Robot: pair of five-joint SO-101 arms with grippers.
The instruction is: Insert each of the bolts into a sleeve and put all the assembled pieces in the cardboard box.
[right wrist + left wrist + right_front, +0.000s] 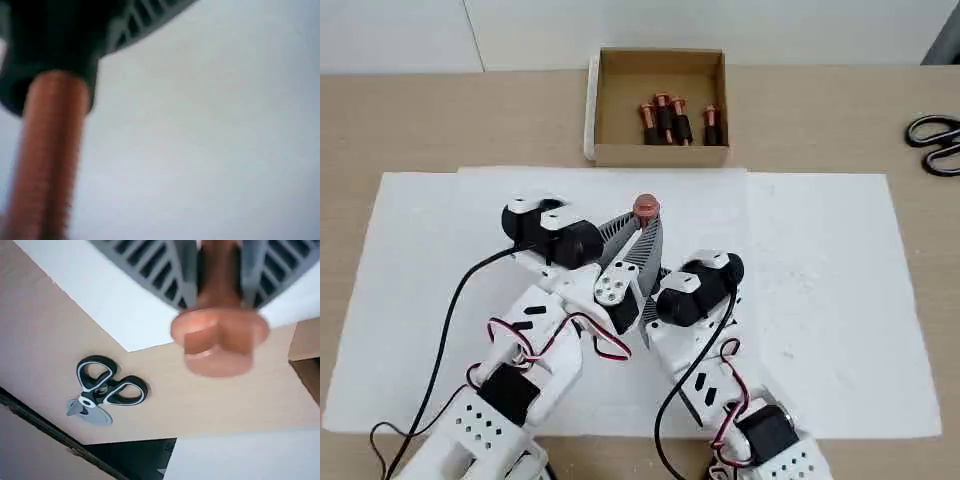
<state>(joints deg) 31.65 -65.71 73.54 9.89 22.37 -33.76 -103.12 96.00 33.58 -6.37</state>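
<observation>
A copper bolt hangs above the white sheet, just in front of the cardboard box. My left gripper is shut on its shaft, and the left wrist view shows the round head pointing at the camera between grey fingers. In the right wrist view the threaded shaft comes out of a black sleeve, which my right gripper is shut on. The two grippers meet tip to tip. Several assembled pieces lie in the box.
The white sheet covers the middle of the wooden table. Black-handled scissors lie at the far right edge, also in the left wrist view as scissors. A corner of the box is close to the bolt.
</observation>
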